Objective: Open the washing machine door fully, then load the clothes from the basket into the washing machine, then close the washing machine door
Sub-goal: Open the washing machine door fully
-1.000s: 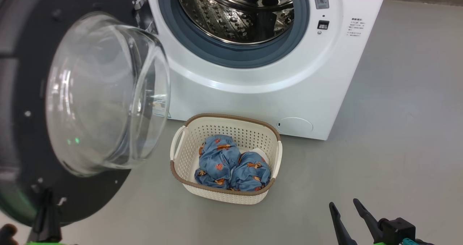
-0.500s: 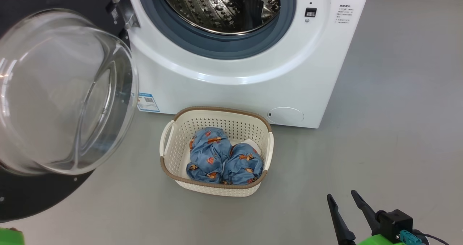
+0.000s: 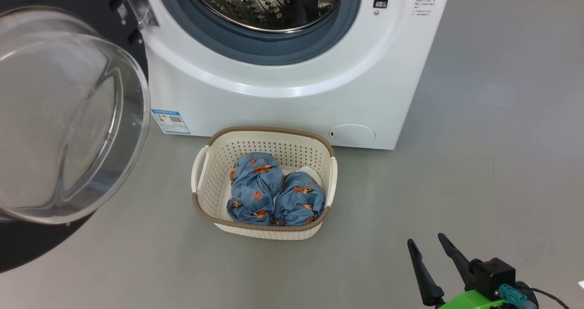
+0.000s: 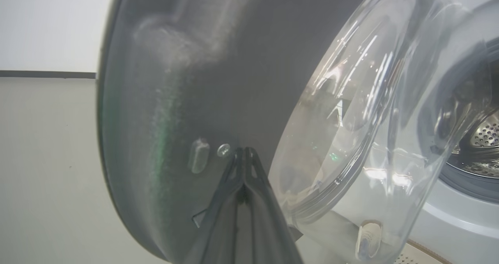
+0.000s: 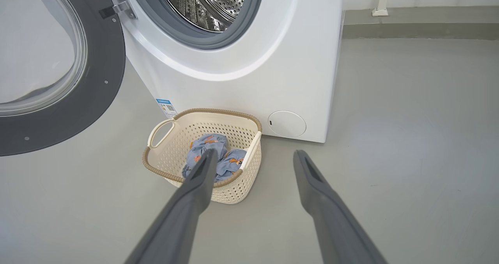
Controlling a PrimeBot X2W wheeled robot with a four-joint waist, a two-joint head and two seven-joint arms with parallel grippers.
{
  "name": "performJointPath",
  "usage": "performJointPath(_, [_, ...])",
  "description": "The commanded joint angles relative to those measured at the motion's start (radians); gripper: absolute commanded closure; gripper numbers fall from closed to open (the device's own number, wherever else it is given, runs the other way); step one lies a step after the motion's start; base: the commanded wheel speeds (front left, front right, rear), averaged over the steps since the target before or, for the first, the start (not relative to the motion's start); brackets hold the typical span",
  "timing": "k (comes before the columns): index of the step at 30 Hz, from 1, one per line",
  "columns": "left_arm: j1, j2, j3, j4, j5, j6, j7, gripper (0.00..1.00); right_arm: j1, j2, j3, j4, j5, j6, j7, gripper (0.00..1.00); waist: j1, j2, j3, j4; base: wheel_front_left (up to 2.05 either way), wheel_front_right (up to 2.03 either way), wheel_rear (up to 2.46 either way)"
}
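Head view: 2 clothes (image 3: 273,192) bundles in basket (image 3: 263,228) on floor (image 3: 456,163) just before washer (image 3: 283,103), right gripper (image 3: 426,238) spread, empty; left gripper (image 4: 243,151) pinched together at door (image 4: 175,80) rim may slip, door could swing back over basket.

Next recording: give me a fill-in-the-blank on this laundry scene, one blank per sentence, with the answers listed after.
1. The washing machine door stands ____.
2. The basket holds ____ bundles of blue clothes.
3. The left hand is ____, its tips close to the door's dark inner face.
4. The right hand is ____ and holds nothing.

Missing words: open; two; shut; open.
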Motion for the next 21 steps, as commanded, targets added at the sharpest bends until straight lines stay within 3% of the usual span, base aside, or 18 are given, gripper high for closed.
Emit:
performJointPath(1, [-0.038,0.07,0.039,-0.015,-0.004,0.006,-0.006,1.0,-0.039,-0.003,0.026,-0.02,-0.012,0.002,-0.012,0.0,0.0,-0.0001,0.005,-0.004,0.0,0.0,0.0])
performJointPath(9, [-0.048,0.078,0.051,-0.016,0.01,0.006,-0.006,1.0,-0.042,-0.003,0.022,-0.018,-0.007,0.002,-0.012,0.0,0.0,-0.0001,0.003,-0.014,0.0,0.0,0.0])
performJointPath(21, [0.028,-0.001,-0.011,-0.172,0.004,0.006,-0.006,1.0,-0.028,-0.003,0.007,-0.023,0.004,0.002,-0.012,0.0,0.0,-0.0001,-0.022,-0.007,0.0,0.0,0.0])
